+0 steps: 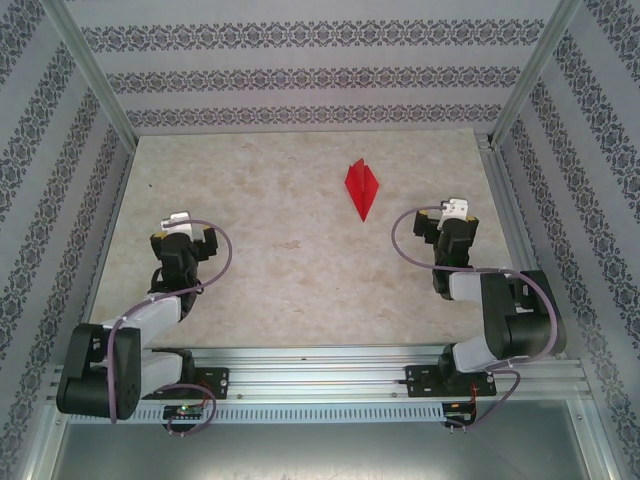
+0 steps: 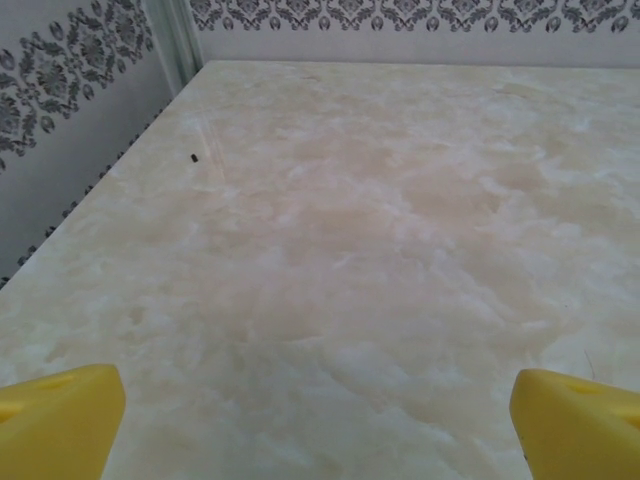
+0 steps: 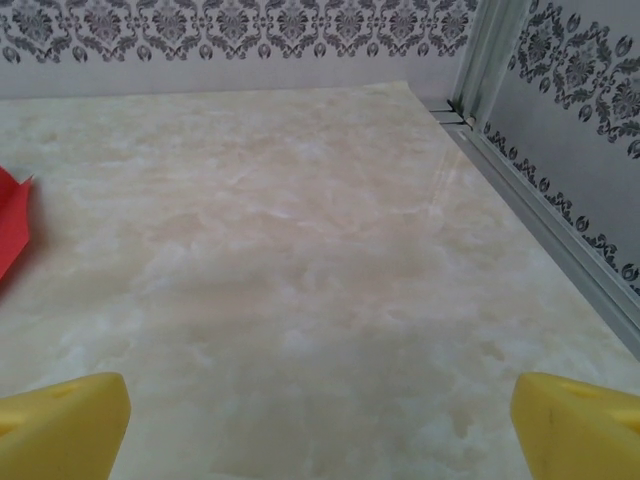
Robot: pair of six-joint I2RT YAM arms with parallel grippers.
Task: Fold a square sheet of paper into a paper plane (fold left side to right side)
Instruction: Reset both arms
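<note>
both spread wide on nothing, left gripper (image 1: 180,222) and right gripper (image 1: 455,212) moving above the table's left and right sides, about midway back, well apart from the paper plane (image 1: 362,186) lying right of centre farther back, already a slim creased dart, folding apparently complete.

Beige marbled table (image 1: 250,270). Damask-patterned walls (image 1: 300,60) on three sides. Metal posts (image 1: 95,75) at far corners. Small dark speck (image 2: 192,157) near table's left edge.
</note>
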